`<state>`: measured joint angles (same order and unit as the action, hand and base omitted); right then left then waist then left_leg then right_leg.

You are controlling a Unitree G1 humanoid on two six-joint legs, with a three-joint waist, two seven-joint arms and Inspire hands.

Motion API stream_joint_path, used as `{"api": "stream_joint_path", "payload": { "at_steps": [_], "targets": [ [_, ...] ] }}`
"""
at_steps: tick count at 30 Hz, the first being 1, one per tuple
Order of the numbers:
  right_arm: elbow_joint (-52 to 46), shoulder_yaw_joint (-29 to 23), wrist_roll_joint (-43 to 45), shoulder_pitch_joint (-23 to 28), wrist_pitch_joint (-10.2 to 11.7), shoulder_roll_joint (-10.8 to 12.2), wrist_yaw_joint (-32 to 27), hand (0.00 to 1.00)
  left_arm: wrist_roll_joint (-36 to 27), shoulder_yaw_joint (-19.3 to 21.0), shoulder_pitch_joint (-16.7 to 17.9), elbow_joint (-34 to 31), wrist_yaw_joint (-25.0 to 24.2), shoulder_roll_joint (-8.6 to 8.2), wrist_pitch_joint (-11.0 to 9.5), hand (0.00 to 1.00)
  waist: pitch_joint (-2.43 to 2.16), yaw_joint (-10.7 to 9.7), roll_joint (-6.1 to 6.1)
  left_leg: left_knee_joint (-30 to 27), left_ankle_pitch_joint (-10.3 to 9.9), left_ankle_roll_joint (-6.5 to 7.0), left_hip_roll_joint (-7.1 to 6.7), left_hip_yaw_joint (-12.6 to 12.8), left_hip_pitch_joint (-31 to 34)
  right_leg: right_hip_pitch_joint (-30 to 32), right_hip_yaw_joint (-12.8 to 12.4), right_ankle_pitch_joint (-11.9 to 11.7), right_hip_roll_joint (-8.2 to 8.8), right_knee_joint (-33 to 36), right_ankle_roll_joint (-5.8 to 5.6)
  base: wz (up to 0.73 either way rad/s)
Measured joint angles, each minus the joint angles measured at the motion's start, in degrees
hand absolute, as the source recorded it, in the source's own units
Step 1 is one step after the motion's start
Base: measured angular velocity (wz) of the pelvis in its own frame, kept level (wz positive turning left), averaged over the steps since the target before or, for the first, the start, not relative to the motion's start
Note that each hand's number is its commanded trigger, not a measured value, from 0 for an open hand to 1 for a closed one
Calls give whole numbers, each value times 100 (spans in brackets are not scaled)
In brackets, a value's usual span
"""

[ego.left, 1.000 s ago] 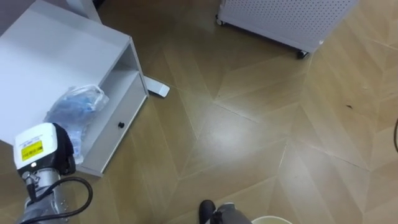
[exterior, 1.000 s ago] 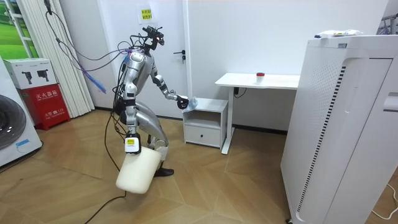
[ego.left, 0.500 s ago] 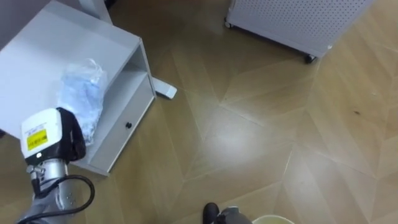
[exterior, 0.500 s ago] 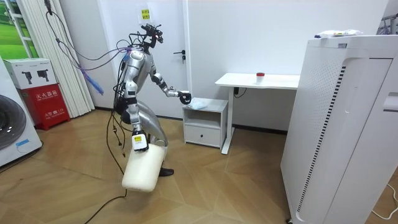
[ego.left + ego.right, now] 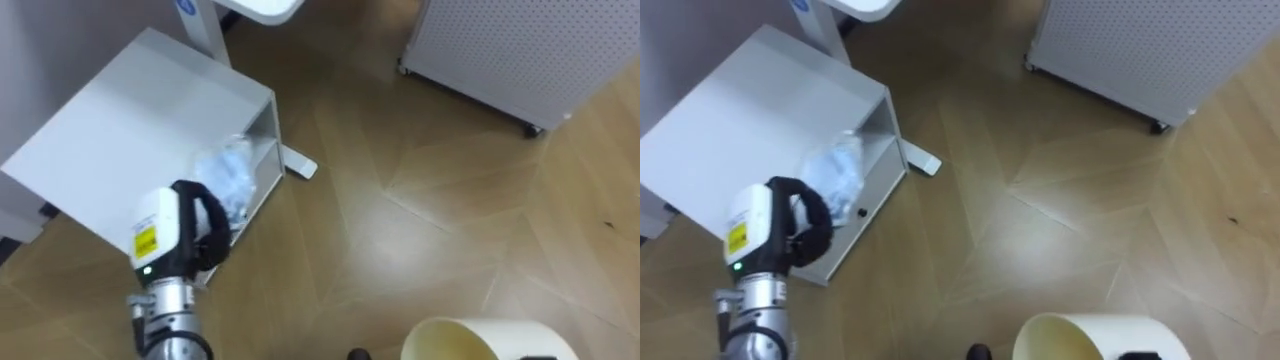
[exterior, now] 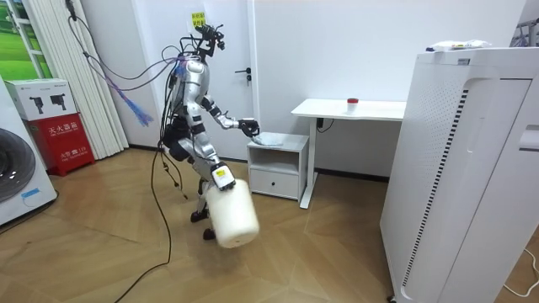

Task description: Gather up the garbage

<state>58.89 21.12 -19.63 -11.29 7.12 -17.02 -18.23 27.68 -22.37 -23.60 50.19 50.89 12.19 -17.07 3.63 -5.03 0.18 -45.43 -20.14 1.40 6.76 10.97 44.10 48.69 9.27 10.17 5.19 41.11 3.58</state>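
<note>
A crumpled clear-and-blue plastic bag [image 5: 228, 176] lies at the near edge of the top of a low white cabinet [image 5: 130, 130], above its open shelf. My left hand [image 5: 203, 224] comes in from the lower left and is right up against the bag; the black fingers show beyond the back of the hand. In the room view this hand [image 6: 247, 127] reaches out over the cabinet [image 6: 278, 164]. My right hand [image 6: 221, 179] hangs low and grips the rim of a cream bin [image 6: 231, 213]. The bin's open mouth [image 5: 470, 338] sits at the bottom of the left eye view.
A white desk [image 6: 349, 108] stands beside the cabinet, its foot [image 5: 300, 166] on the wooden floor. A tall white perforated unit on castors [image 5: 520, 50] stands across the floor to the right. A red box [image 6: 61, 139] and a washing machine [image 6: 21, 181] are behind me.
I have turned and straightened up. The bin has swung from my side round to the front and now fills more of the eye view's bottom. My left hand stays at the bag.
</note>
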Motion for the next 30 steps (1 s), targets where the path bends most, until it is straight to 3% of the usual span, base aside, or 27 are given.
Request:
{"api": "stream_joint_path", "payload": {
  "at_steps": [1,3,5,10,12,17,21,25,30],
  "targets": [
    [-116,-2,-19,-4,38,36,-44,100,-2,-77,105,-43,-56,-75,-19,100,-33,50,-33,54,9,-14,-9,19,-65,-35,-18,0,-3,-38,0,-5],
    [-172,-4,-30,-62,180,135,-56,100,-2,-193,300,-160,-164,-158,-34,100,-57,52,-64,138,46,-20,-34,20,-131,-89,-14,1,12,-76,-1,4],
    [-196,-3,-30,-131,277,269,-31,100,-3,-319,457,-250,-318,-247,-34,100,-64,59,-75,216,89,-18,-51,6,-191,-173,20,-4,27,-149,-2,10],
    [-383,22,-22,-205,468,860,404,100,-68,-491,727,-423,-771,-432,-80,100,-103,97,-82,389,173,7,-73,-2,-334,-328,71,-55,78,-287,-22,7],
    [-423,91,-25,-191,475,927,488,100,-65,-518,825,-463,-823,-493,-81,100,-121,152,-65,433,176,12,-86,9,-393,-387,63,-76,80,-342,-45,0],
    [-561,195,-29,3,478,896,711,100,-260,-843,1083,-895,-1187,-458,-80,100,-125,237,-64,565,219,89,-167,59,-414,-364,27,-116,145,-415,-111,1],
    [-575,298,-39,41,481,887,977,100,-606,-1100,1124,-937,-1875,-507,-79,100,-126,226,-68,786,261,148,-275,198,-574,-387,42,-142,287,-458,-151,-10],
    [-567,248,-54,71,477,849,1029,100,-925,-1224,1156,-941,-2807,-507,-76,100,-126,199,-71,834,261,152,-322,200,-570,-357,41,-134,323,-462,-171,-2],
    [-570,185,-69,68,477,774,1084,100,-1150,-1329,1193,-943,-3600,-493,-67,100,-128,158,-74,862,261,154,-330,206,-569,-351,35,-128,325,-477,-181,0]
  ]
}}
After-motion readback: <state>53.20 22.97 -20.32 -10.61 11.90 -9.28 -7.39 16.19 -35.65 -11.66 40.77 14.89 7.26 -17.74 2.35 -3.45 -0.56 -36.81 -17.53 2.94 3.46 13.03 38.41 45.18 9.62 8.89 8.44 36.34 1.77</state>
